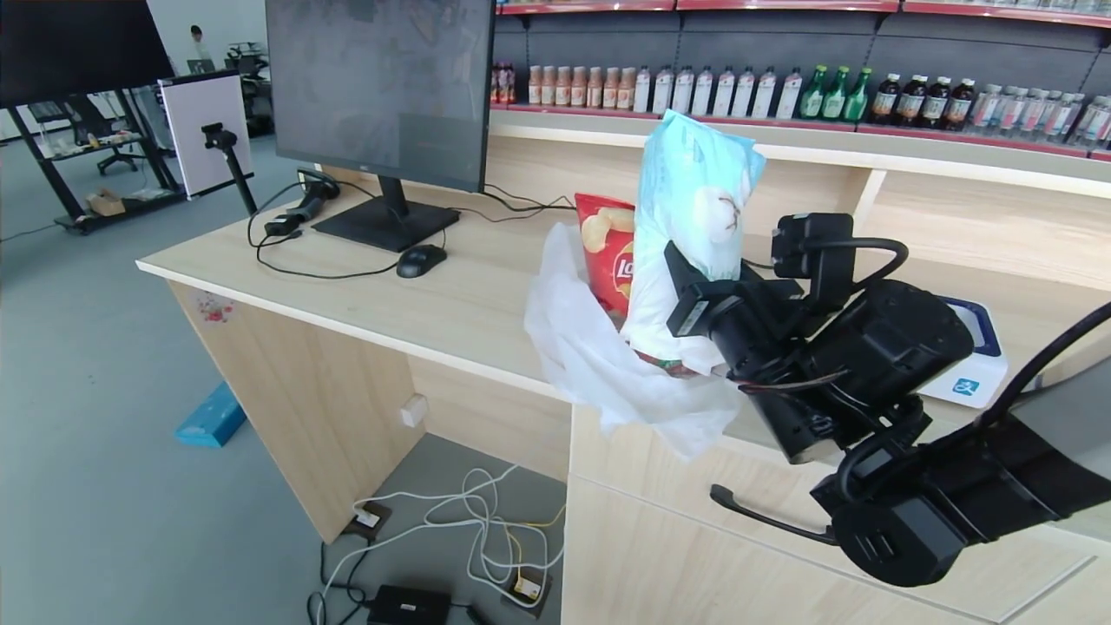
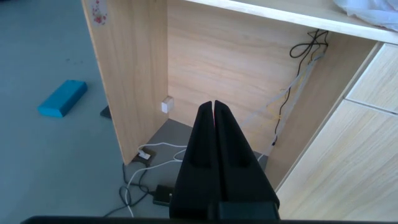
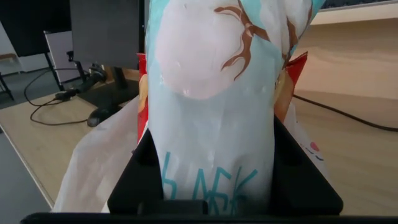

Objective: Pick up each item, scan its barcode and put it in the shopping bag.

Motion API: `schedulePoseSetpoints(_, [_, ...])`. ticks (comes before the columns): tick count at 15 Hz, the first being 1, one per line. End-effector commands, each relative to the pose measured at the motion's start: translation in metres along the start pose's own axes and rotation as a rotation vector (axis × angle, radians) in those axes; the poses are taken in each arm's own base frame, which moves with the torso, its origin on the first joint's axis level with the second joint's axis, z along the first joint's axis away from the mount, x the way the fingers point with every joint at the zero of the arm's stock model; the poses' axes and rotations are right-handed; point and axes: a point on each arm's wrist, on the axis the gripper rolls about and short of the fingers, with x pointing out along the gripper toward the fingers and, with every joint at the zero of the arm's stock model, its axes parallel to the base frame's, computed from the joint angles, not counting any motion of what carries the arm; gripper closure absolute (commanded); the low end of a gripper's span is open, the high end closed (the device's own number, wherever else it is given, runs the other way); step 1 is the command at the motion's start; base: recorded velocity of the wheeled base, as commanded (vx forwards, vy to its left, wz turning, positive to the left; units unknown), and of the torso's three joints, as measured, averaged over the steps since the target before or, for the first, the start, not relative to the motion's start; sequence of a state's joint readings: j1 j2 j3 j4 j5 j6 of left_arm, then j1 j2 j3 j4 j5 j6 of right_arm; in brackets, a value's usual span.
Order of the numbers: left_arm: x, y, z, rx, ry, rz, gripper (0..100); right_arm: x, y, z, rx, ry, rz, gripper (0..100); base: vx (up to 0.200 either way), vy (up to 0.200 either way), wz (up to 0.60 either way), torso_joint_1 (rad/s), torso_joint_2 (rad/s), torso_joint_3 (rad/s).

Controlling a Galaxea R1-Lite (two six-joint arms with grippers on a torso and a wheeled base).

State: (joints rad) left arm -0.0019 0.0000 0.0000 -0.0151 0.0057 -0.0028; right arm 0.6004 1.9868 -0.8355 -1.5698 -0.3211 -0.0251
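Above the wooden counter (image 1: 469,304) our right gripper (image 3: 214,134) clamped the upright blue-and-white soft pack (image 1: 694,191), white plastic shopping bag (image 1: 590,365) directly beneath.

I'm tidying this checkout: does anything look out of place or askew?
The shopping bag slumps over the front edge of the counter, partly hanging off, while the right end effector grips a pale blue packet at its mouth. A blue box lies on the floor.
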Motion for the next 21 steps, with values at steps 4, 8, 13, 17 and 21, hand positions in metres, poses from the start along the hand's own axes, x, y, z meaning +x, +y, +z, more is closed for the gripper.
schedulePoseSetpoints(4, [0.0, 0.0, 0.0, 0.0, 0.0, 0.001, 100, 0.013, -0.004, -0.016, -0.005, 0.006, -0.016, 100, 0.0, 0.0, 0.0, 0.0, 0.0, 0.0])
schedulePoseSetpoints(8, [0.0, 0.0, 0.0, 0.0, 0.0, 0.002, 100, 0.019, -0.018, -0.028, -0.012, 0.022, -0.049, 100, 0.0, 0.0, 0.0, 0.0, 0.0, 0.0])
schedulePoseSetpoints(13, [0.0, 0.0, 0.0, -0.002, -0.002, 0.002, 100, 0.021, -0.026, -0.019, -0.013, -0.003, -0.067, 100, 0.0, 0.0, 0.0, 0.0, 0.0, 0.0])
schedulePoseSetpoints(17, [0.0, 0.0, 0.0, 0.0, -0.002, 0.001, 100, -0.001, 0.036, -0.008, 0.053, 0.0, 0.084, 100, 0.0, 0.0, 0.0, 0.0, 0.0, 0.0])
schedulePoseSetpoints(21, [0.0, 0.0, 0.0, 0.0, -0.002, 0.001, 100, -0.002, 0.044, -0.013, 0.058, 0.008, 0.096, 100, 0.0, 0.0, 0.0, 0.0, 0.0, 0.0])
